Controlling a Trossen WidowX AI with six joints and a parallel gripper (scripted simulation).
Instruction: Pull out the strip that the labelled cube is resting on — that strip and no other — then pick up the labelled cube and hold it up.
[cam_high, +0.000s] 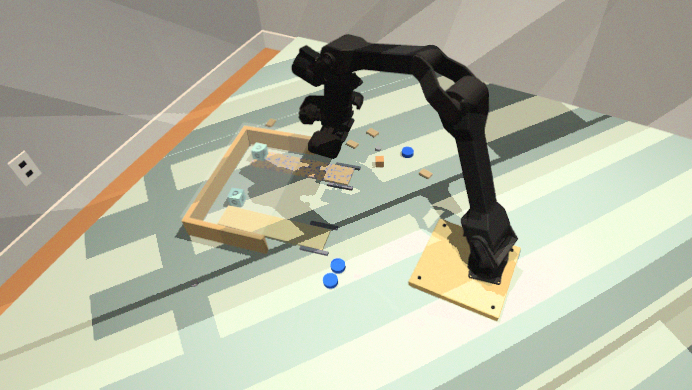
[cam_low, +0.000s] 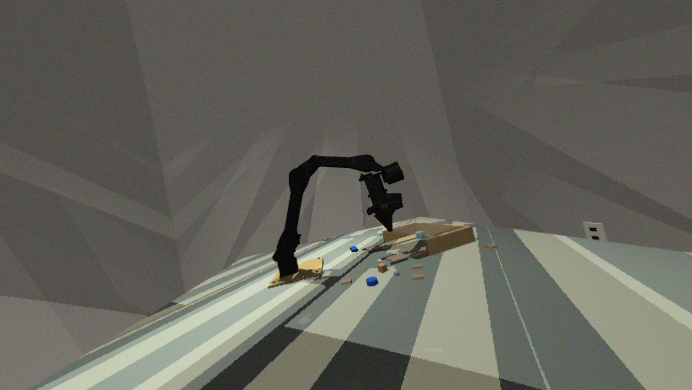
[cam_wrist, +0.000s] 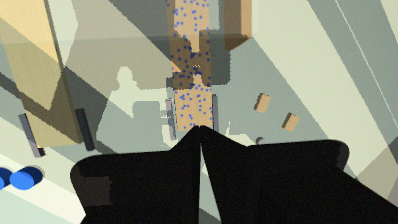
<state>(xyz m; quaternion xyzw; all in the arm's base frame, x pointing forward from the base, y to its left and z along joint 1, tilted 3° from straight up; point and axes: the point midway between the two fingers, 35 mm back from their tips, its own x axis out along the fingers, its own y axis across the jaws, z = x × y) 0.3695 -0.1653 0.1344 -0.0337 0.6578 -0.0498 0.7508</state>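
Your gripper (cam_high: 325, 152) (cam_low: 390, 230) (cam_wrist: 199, 130): fingers closed together, empty, above the speckled strip | Risk: pressing down shut could shove that strip and upset its cube | Speckled strip (cam_high: 339, 173) (cam_low: 398, 258) (cam_wrist: 194, 107): tan, blue-dotted, near end between rails | Labelled cube (cam_high: 259, 151): pale teal, far end, probably the marked one

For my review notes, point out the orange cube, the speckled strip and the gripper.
Orange cube (cam_high: 379, 161) (cam_low: 382, 268): top and exterior, its body.
Speckled strip (cam_high: 340, 173) (cam_wrist: 194, 106): top and wrist, near end.
Gripper (cam_wrist: 199, 130): wrist, between fingertips.
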